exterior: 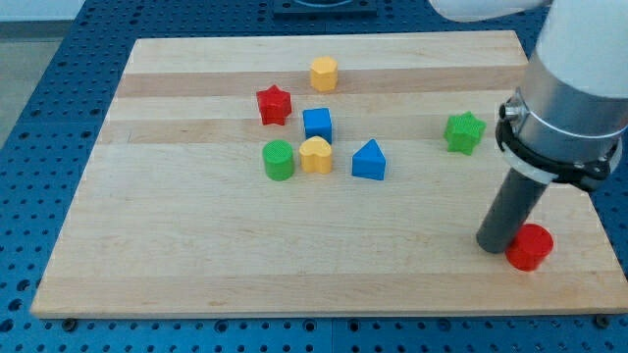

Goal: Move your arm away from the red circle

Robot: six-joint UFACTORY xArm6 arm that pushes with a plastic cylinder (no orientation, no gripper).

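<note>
The red circle (531, 247) lies near the board's bottom right corner. My tip (495, 244) stands on the board just to its left, touching or nearly touching it. The dark rod rises from there to the grey arm at the view's upper right.
A green star (464, 132) sits above my tip at the right. In the middle lie a blue triangle-like block (369, 161), a yellow heart-like block (316, 155), a green cylinder (279, 161), a blue cube (317, 124), a red star (274, 105) and a yellow hexagon (324, 74). The wooden board (196, 255) edge runs close to the right.
</note>
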